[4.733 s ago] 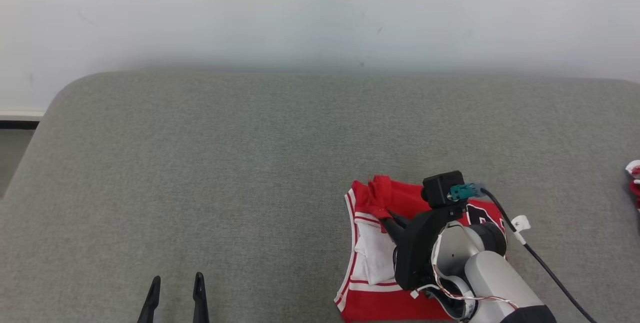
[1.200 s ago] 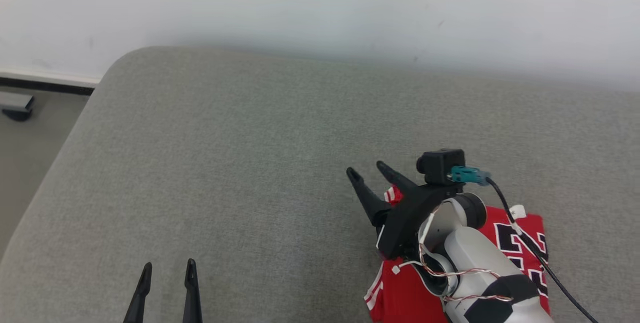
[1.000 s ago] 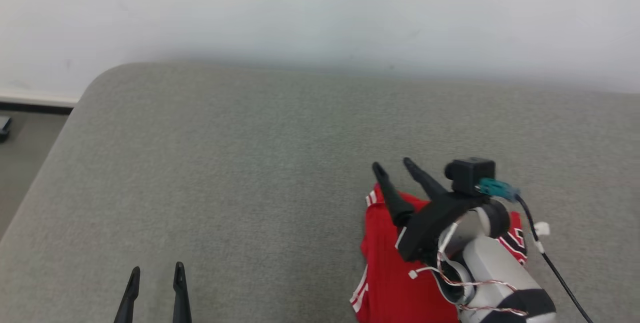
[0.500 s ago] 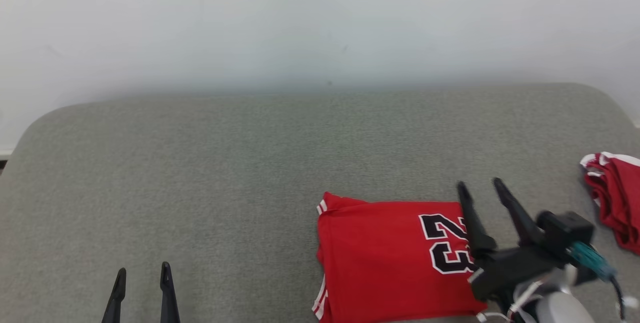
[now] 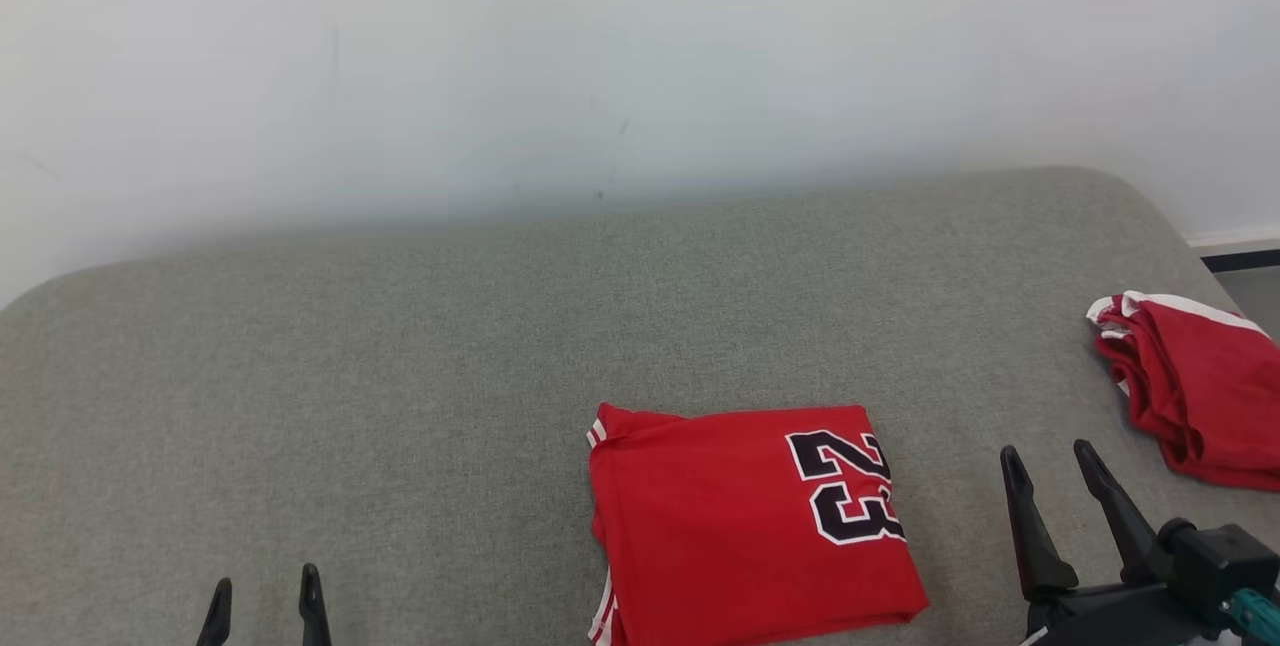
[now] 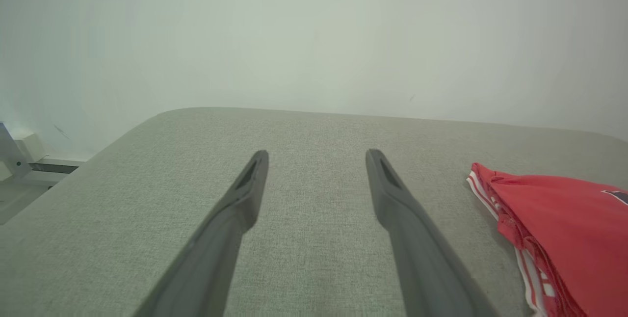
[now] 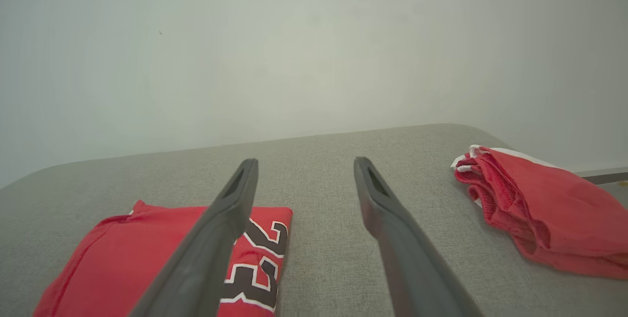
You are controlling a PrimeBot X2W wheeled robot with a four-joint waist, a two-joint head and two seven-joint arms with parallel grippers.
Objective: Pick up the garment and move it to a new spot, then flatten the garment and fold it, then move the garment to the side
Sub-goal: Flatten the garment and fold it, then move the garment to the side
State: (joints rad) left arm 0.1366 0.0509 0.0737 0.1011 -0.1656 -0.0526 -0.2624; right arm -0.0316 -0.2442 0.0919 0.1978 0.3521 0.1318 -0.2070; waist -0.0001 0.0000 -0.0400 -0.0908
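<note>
Item: your garment (image 5: 740, 516), a red jersey folded flat and square with black white-edged numerals, lying front-centre on the grey woven cushion (image 5: 400, 376) with rounded corners. Thicker folded red garment (image 5: 1190, 386) at far right. Your left gripper (image 5: 266, 581) and right gripper (image 5: 1046, 450): jaws spread, grasping nothing. Plain pale wall (image 5: 600, 46) behind

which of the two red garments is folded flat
The jersey showing the black 23, a neat flat rectangle. The other red garment, at the head view's right edge, is folded in a thicker, looser stack.

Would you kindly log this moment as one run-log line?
jersey: folded, flat on grey cushion | left hand: open, empty | right hand: open, empty
</note>
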